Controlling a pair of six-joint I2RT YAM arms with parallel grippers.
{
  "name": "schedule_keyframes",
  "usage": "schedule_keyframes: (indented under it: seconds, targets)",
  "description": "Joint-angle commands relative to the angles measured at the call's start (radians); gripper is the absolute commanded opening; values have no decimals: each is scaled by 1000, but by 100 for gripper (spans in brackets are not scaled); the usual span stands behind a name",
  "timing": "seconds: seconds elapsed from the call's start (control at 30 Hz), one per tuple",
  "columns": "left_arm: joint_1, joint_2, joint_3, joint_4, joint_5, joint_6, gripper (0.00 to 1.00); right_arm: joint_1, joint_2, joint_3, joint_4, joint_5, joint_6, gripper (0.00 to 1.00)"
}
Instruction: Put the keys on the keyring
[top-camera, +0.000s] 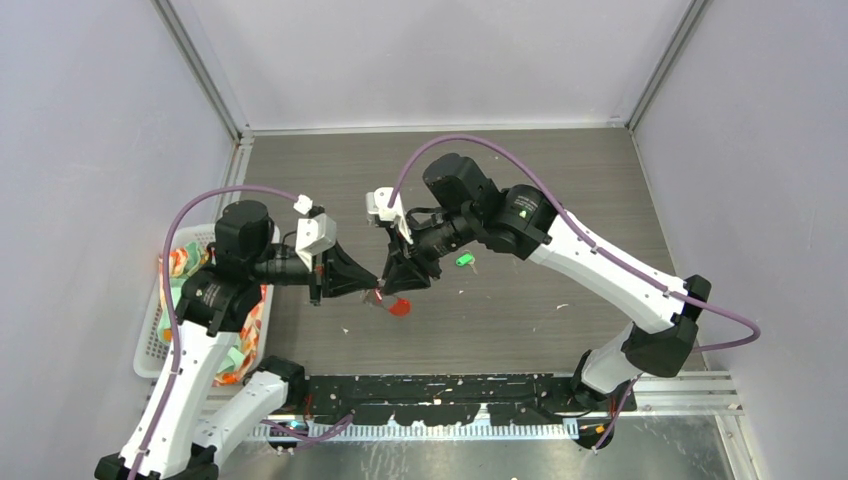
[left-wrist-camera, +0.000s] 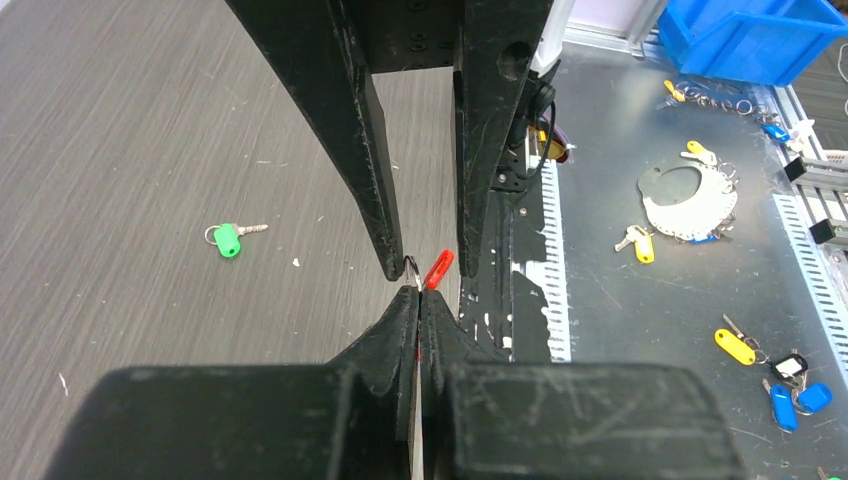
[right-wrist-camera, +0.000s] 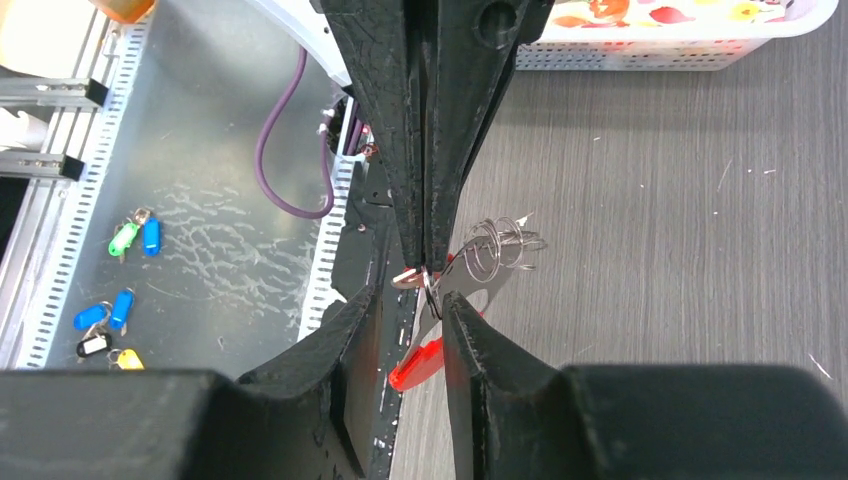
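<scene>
One key, the green key (left-wrist-camera: 228, 240), lies loose on the table (left-wrist-camera: 120, 130) well clear of both claws, so threading is not yet done; left gripper (right-wrist-camera: 425, 262), pressed together, pinches the keyring (right-wrist-camera: 495, 245), red strip (right-wrist-camera: 415, 365) dangling below its tips, right gripper (right-wrist-camera: 420, 298) part-spread around it.

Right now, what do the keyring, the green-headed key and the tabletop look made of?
keyring: thin wire, steel by the look, bright silver, with glints along the coils. Its red strip looks like glossy plastic.
green-headed key: head looks like moulded plastic with a satin finish; blade is pale metal.
tabletop: matte grey wood-grain, probably laminate, with streaked grain and fine scratches.
</scene>
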Motion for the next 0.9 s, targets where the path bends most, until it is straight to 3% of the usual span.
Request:
schedule_keyframes:
  seconds: [0.0, 0.27, 0.5, 0.87]
  targets:
    - [0, 2, 23, -6, 28, 6, 0, 10, -35, 14, 60, 6, -19, 34]
    - [0, 9, 27, -10, 46, 4, 0, 14, -53, -3, 87, 27, -52, 33]
    - [0, 11, 26, -9, 46, 3, 0, 21, -37, 12, 60, 2, -71, 20]
    - [0, 11, 26, 21, 37, -30, 0, 38, -20, 26, 16, 65, -85, 13]
